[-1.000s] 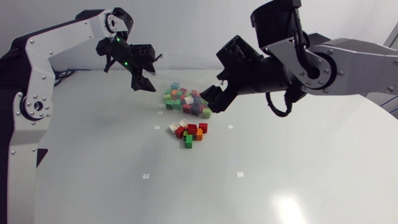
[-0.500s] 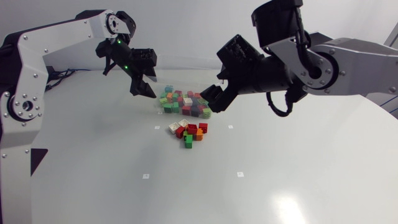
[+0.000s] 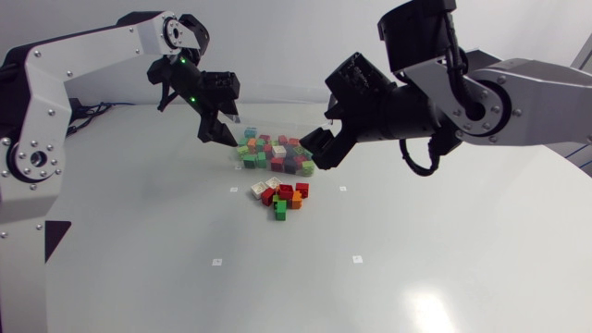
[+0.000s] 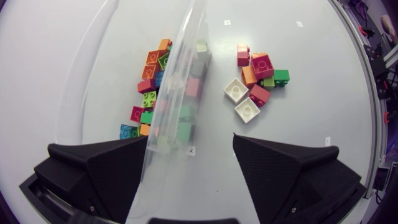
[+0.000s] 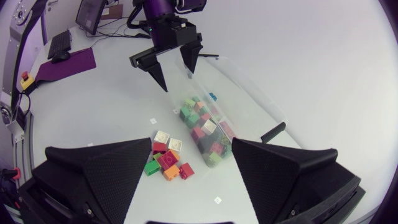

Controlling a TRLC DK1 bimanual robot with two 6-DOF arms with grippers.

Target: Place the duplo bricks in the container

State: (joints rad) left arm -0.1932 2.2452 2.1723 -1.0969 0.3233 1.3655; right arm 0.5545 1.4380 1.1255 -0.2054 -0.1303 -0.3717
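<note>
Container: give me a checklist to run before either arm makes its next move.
1. Left gripper open: ok. Its fingers are apart, and the left wrist view shows the clear wall of the container running between them.
2. Right gripper open: ok. It is empty, near the container's other end.
3. Container sitting flat: cannot tell. Its clear walls are hard to read.
4. Bricks inside: ok. Many colours lie in it.
5. All bricks in: not ok. A loose pile lies on the table beside it.
</note>
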